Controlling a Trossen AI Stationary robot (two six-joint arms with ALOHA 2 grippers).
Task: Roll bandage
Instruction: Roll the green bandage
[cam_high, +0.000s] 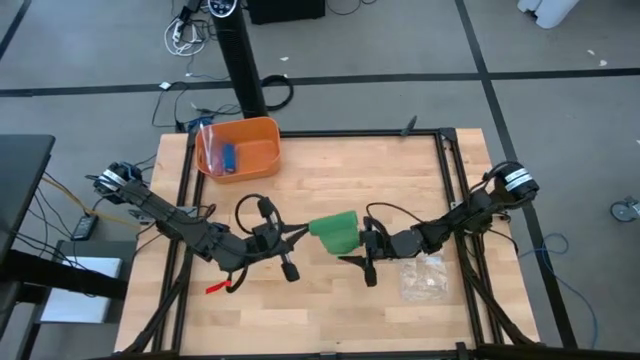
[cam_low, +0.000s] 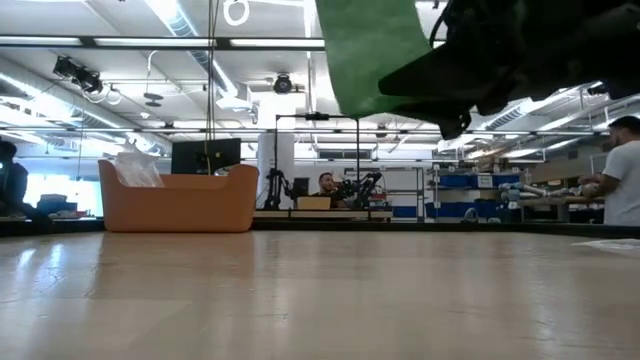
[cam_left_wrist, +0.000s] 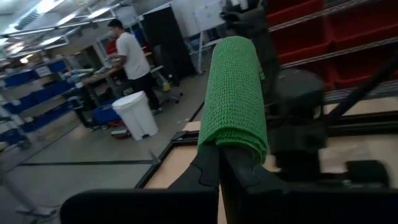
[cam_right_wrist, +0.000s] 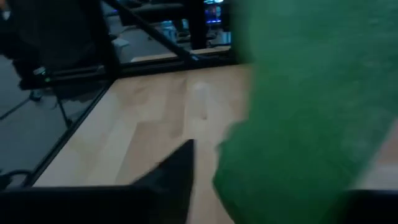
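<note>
The bright green bandage (cam_high: 335, 232) hangs in the air over the middle of the table, between my two grippers. In the low view the bandage (cam_low: 375, 50) is well clear of the tabletop. My left gripper (cam_high: 300, 236) is at its left end and is shut on it. In the left wrist view the bandage (cam_left_wrist: 235, 93) is a thick folded or rolled band running away from the fingers. My right gripper (cam_high: 364, 248) is at its right side, and the fabric (cam_right_wrist: 311, 112) fills the space between its fingers. My left gripper pinches the bandage's left end (cam_left_wrist: 219, 144) between its two fingertips, coming level from the table's left. Several layers are folded over there. The bandage runs on past the fingers, lifted clear of the table. My right gripper has the bandage's right part (cam_right_wrist: 236, 168) between its two fingers (cam_right_wrist: 177, 177), coming level from the table's right. The fabric itself hides the place of contact. The bandage is clear of the table.
An orange bin (cam_high: 262, 140) at the far left holds a small blue item (cam_high: 229, 156) and clear plastic. A clear crinkled bag (cam_high: 425, 277) lies on the table by my right arm. A small red thing (cam_high: 217, 288) lies near my left arm. People stand in the room beyond.
</note>
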